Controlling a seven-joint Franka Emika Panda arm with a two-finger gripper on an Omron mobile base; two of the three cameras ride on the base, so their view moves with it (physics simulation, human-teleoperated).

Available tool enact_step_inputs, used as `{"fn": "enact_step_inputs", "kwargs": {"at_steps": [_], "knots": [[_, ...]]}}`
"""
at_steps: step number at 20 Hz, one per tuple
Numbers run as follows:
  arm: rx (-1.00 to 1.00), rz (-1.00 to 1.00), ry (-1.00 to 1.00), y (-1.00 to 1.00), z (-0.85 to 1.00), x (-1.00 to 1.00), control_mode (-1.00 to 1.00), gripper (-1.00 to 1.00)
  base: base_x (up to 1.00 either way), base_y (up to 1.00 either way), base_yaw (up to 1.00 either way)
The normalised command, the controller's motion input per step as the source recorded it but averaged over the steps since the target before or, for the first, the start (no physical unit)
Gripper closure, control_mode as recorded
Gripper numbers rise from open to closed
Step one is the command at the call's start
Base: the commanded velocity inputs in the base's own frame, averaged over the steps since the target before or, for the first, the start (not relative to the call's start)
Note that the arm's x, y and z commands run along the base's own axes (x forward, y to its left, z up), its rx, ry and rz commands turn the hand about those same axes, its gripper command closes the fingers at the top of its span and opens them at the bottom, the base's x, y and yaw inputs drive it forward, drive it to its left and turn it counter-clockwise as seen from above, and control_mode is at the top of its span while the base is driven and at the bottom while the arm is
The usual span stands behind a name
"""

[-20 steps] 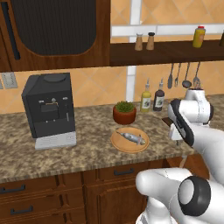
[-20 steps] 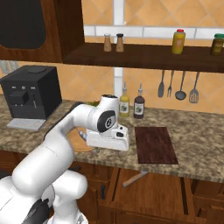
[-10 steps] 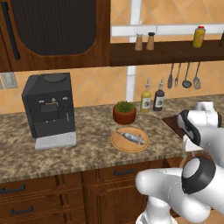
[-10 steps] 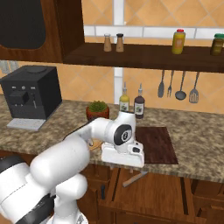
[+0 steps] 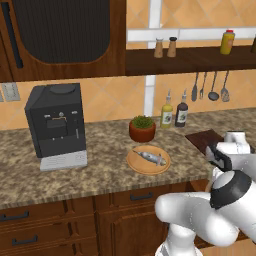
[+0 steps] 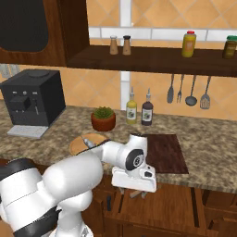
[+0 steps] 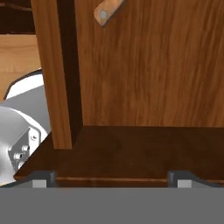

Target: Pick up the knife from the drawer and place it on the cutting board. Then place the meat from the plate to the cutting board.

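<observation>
A home kitchen: speckled granite counter [image 5: 100, 170], dark wooden cabinets [image 5: 60, 30], black coffee machine [image 5: 56, 122], hanging metal utensils [image 6: 187, 90].

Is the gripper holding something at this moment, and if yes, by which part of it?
Nothing is held. The gripper has its jaws wide apart over the open drawer, with only the bare wooden bottom between them. A wooden handle lies far ahead, untouched.

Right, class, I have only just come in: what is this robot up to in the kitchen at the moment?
The robot's arm is reaching down over an open drawer below the counter, its gripper open and holding nothing. The hand view looks into the drawer's wooden inside, where a wooden knife handle shows at the far end. The cutting board has nothing on it, and the meat lies on the plate beside a potted plant.
</observation>
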Motion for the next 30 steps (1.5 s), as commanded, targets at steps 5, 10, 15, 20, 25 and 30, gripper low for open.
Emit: {"fn": "enact_step_inputs", "kwargs": {"at_steps": [5,10,15,20,25,30], "knots": [[0.09,0.0,0.07,-0.47,-0.52,-0.22,-1.0,-1.0,0.0,0.0,0.0],[0.07,0.0,0.02,-0.31,-0.21,-0.01,-1.0,-1.0,0.0,0.0,0.0],[0.04,0.0,0.02,-0.2,-0.3,0.0,-1.0,-1.0,0.0,0.0,0.0],[0.01,0.0,0.07,0.0,-0.36,0.0,-1.0,-1.0,0.0,0.0,0.0],[0.01,0.0,0.19,0.0,-0.06,-0.23,-1.0,-1.0,0.0,0.0,0.0],[0.0,0.0,0.19,0.23,0.0,-0.77,-1.0,-1.0,0.0,0.0,0.0]]}}
